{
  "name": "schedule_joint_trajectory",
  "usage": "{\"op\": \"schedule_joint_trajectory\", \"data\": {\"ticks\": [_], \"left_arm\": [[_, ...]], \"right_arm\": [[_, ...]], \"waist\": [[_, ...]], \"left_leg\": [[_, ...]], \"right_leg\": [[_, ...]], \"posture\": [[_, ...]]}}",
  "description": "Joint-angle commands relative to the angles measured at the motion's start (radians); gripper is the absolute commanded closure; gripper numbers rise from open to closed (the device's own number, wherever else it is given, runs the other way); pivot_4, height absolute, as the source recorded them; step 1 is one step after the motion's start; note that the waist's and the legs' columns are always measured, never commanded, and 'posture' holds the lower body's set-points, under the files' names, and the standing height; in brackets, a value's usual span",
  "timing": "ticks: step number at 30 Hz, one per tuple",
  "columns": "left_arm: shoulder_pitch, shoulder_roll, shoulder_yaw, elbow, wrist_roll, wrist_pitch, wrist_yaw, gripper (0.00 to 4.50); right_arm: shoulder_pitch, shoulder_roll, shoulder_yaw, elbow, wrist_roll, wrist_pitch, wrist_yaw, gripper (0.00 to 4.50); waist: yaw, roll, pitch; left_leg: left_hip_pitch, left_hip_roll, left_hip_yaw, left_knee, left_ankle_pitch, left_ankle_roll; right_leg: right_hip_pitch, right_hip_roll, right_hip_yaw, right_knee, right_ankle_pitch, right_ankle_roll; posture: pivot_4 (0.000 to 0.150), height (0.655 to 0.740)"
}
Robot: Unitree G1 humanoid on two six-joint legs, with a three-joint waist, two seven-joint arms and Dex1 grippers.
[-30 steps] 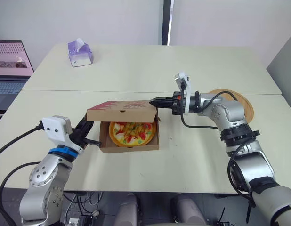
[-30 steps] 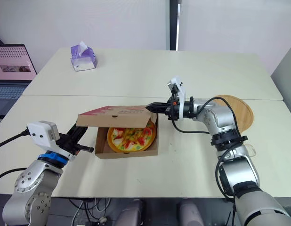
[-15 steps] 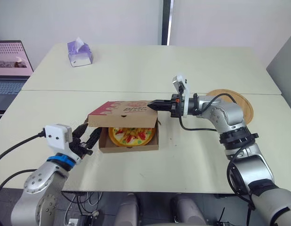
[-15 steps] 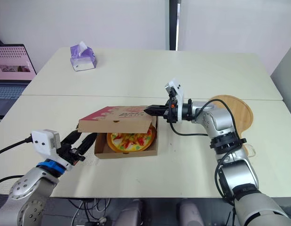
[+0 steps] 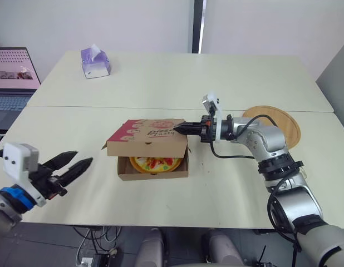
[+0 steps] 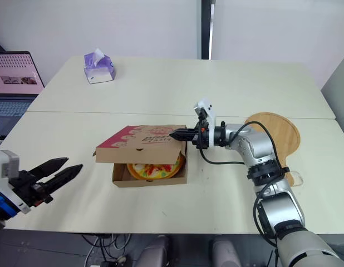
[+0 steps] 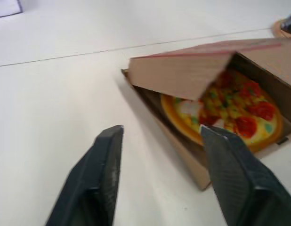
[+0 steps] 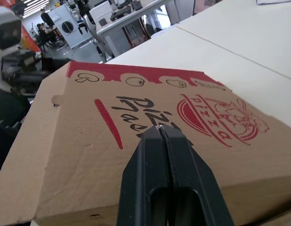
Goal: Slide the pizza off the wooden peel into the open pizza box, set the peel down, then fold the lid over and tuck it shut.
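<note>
A pale two-part table (image 5: 161, 83) carries everything. At its far left edge an open laptop (image 5: 13, 78) shows a pink screen.

The pizza box (image 5: 152, 171) sits near the middle of the table's front half. Its printed lid (image 5: 147, 135) is folded down over the base but not tucked. It is tilted, with a gap along the front and left sides. The pizza (image 5: 156, 163) lies inside the base and shows through that gap.

The round wooden peel (image 6: 283, 132) lies flat on the table, well to the right of the box and partly under the right forearm.

A purple tissue box (image 5: 94, 64) stands at the far left of the table, well apart from the rest.

The right gripper (image 5: 177, 129) has its two black fingers pressed together with nothing between them. Their tip rests on top of the lid near its right rear edge.

The left gripper (image 5: 84, 157) is spread wide and empty. It hangs over the table's near left edge, pointing toward the box but well apart from it.
</note>
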Motion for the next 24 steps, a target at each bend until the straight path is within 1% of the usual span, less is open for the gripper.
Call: {"op": "schedule_joint_trajectory", "data": {"ticks": [1, 3, 6, 9, 14, 20, 24], "left_arm": [[-0.065, 0.049, 0.064, 0.067, -0.049, 0.029, -0.021, 2.91], [-0.095, 0.087, 0.051, 0.097, -0.04, 0.034, -0.057, 3.52], [-0.144, 0.131, -0.008, 0.13, -0.007, 0.028, -0.094, 4.48], [-0.192, 0.143, -0.091, 0.145, 0.024, 0.021, -0.118, 4.48], [-0.248, 0.124, -0.198, 0.139, 0.052, 0.025, -0.131, 4.48], [-0.246, 0.105, -0.248, 0.153, 0.099, 0.005, -0.148, 4.48], [-0.266, 0.08, -0.271, 0.135, 0.095, 0.013, -0.14, 4.48]], "right_arm": [[0.002, 0.005, -0.002, -0.058, -0.002, -0.015, 0.0, 4.5], [0.006, 0.007, -0.004, -0.062, -0.006, -0.015, -0.003, 4.5], [0.012, 0.007, -0.006, -0.068, -0.007, -0.014, -0.007, 4.5], [0.015, 0.01, -0.006, -0.072, -0.009, -0.014, -0.011, 4.5], [0.028, 0.017, -0.006, -0.088, -0.012, -0.007, -0.021, 4.5], [0.049, 0.022, -0.005, -0.109, -0.01, 0.0, -0.037, 4.5], [0.059, 0.028, -0.003, -0.119, -0.009, 0.002, -0.046, 4.5]], "waist": [[0.0, 0.0, 0.0], [0.0, 0.0, 0.0], [0.0, 0.0, 0.0], [0.0, 0.0, 0.0], [0.0, 0.0, 0.0], [-0.005, 0.0, 0.0], [-0.005, 0.0, 0.0]], "left_leg": [[0.0, 0.0, 0.0, 0.0, 0.0, 0.0], [0.0, 0.0, 0.0, 0.0, 0.0, 0.0], [0.0, 0.0, 0.0, 0.0, 0.0, 0.0], [0.0, 0.0, 0.0, 0.0, 0.0, 0.0], [0.0, 0.001, 0.0, -0.001, 0.0, 0.0], [0.0, 0.001, 0.0, -0.001, 0.0, 0.0], [0.0, 0.001, 0.0, -0.001, 0.0, 0.0]], "right_leg": [[0.0, 0.0, 0.0, 0.0, 0.0, 0.0], [0.0, 0.0, 0.0, 0.0, 0.0, 0.0], [0.0, 0.0, 0.0, 0.0, 0.0, 0.0], [0.0, 0.0, 0.0, 0.0, 0.0, 0.0], [0.0, 0.0, 0.0, 0.0, 0.0, 0.0], [-0.001, 0.0, 0.0, 0.0, 0.0, 0.0], [-0.001, 0.0, 0.0, 0.0, 0.0, 0.0]], "posture": [[0.15, 0.74], [0.15, 0.74], [0.15, 0.74], [0.15, 0.74], [0.15, 0.74], [0.15, 0.74], [0.15, 0.74]]}}
